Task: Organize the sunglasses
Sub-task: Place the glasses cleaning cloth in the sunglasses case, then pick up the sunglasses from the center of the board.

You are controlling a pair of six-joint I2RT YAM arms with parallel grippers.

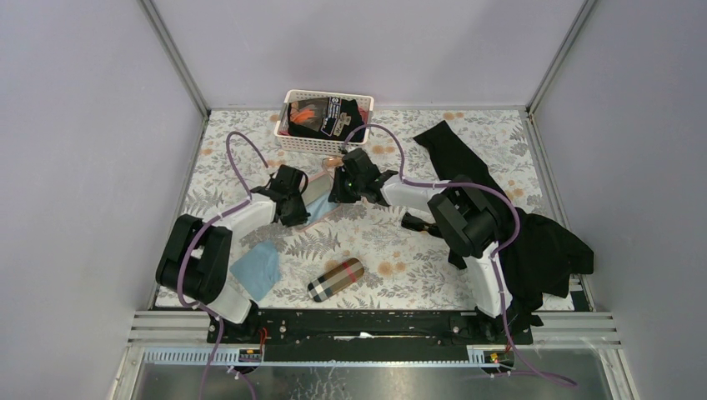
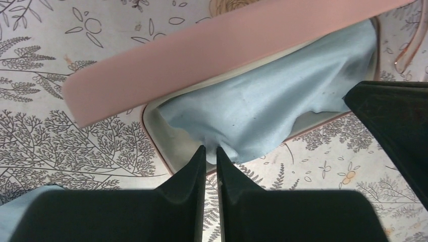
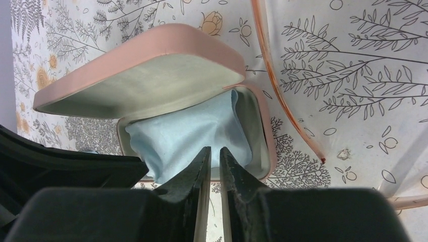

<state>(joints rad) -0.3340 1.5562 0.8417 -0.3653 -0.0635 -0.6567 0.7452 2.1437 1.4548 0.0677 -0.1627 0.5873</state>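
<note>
Two slit-narrow pinches met the light-blue cloth [image 2: 282,101], left fingers [image 2: 192,176] holding it, right fingers [image 3: 194,176] I couldn't tell; tugging risked dragging the pink case [image 3: 151,55], near the middle of the tabletop [image 1: 492,133], over the sunglasses [image 3: 282,101] just beside it.

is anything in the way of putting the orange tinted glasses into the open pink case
Yes. A blue cloth fills the tray of the pink case, and the lid hangs only partly open above it. The glasses lie on the table beside the case. The left pincer is pinching the cloth's near edge.
</note>
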